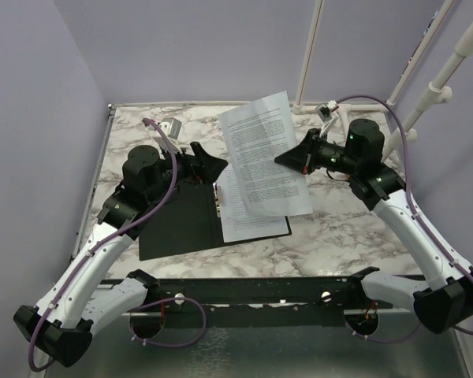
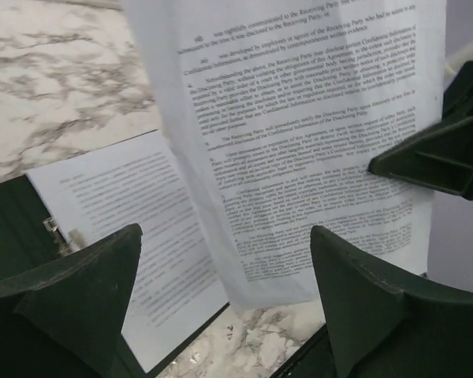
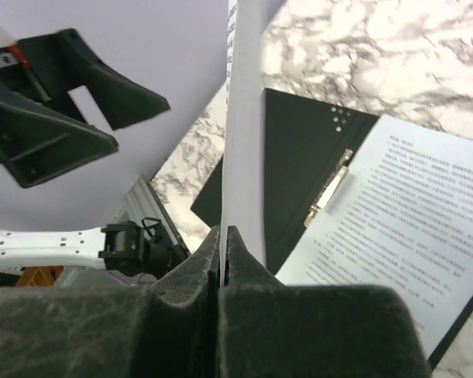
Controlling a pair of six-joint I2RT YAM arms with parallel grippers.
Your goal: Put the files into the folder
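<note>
The black folder (image 1: 177,224) lies open on the marble table, its metal clip (image 3: 331,189) at the spine. One printed sheet (image 1: 248,216) lies flat on its right half. My right gripper (image 1: 290,160) is shut on the edge of the second sheet (image 1: 264,153) and holds it upright in the air above the folder. That sheet shows edge-on in the right wrist view (image 3: 244,118), pinched between the jaws (image 3: 223,236). My left gripper (image 1: 213,164) is open and empty, close to the hanging sheet (image 2: 299,142), which faces its spread fingers (image 2: 378,299).
The small white box (image 1: 171,126) at the back left is the camera on my left wrist. White pipes (image 1: 449,71) rise at the back right. A black metal rail (image 1: 244,291) runs along the near edge. Purple walls enclose the table.
</note>
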